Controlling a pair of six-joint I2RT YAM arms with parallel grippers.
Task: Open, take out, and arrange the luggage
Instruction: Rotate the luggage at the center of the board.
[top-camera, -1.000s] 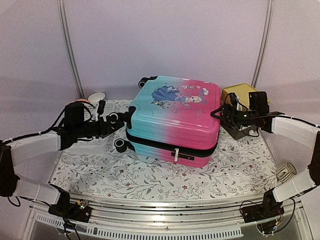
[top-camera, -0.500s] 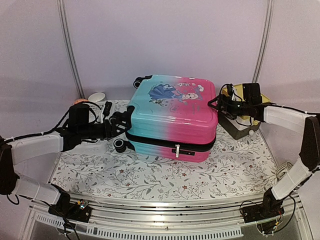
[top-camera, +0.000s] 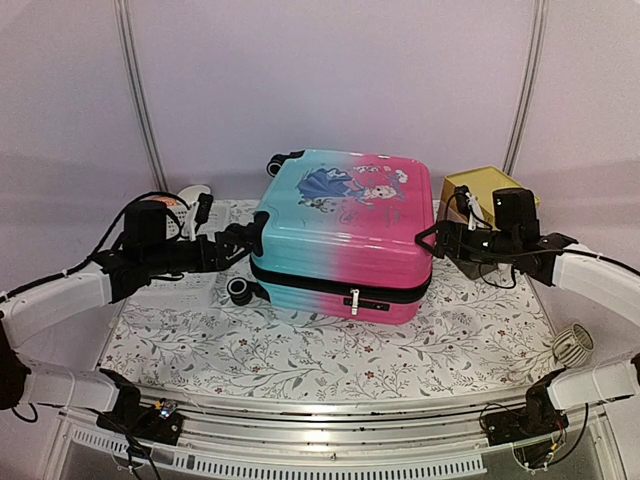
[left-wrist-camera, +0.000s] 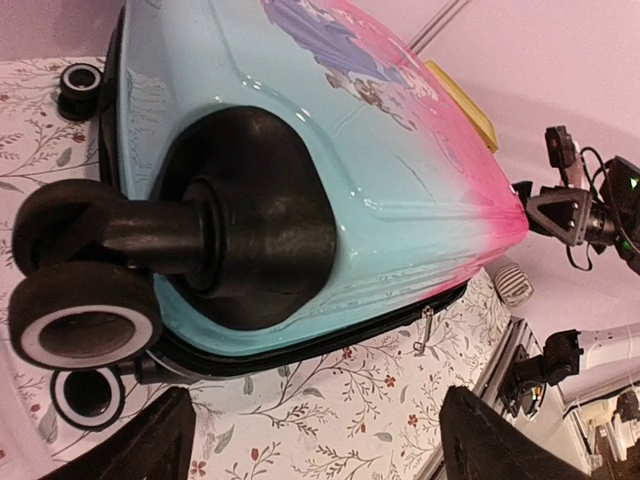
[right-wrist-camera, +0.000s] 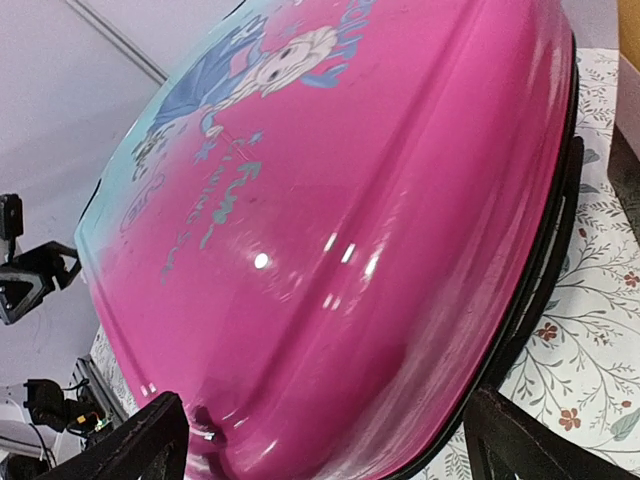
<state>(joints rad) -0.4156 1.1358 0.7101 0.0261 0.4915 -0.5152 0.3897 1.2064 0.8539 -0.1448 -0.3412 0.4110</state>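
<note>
The luggage (top-camera: 345, 235), a pink-to-turquoise hard shell with a princess print, lies flat and zipped shut in the middle of the table. Its zipper pull (top-camera: 353, 301) hangs on the near side. My left gripper (top-camera: 248, 240) is open at the turquoise end, level with the double wheel (left-wrist-camera: 85, 310). Only tablecloth shows between its fingers (left-wrist-camera: 150, 440). My right gripper (top-camera: 437, 240) is open at the pink end. In the right wrist view the pink shell (right-wrist-camera: 380, 230) fills the space ahead of the wide-spread fingers (right-wrist-camera: 150, 440).
A yellow-topped box (top-camera: 483, 185) stands just behind my right gripper. A white cup (top-camera: 193, 192) sits at the back left. A ribbed white object (top-camera: 572, 345) lies near the right edge. The floral cloth (top-camera: 330, 355) covers the table in front of the luggage.
The luggage has shifted a little left and turned. My left gripper has opened wider at the wheel. My right arm swung in behind the pink corner, then drew back and lower.
</note>
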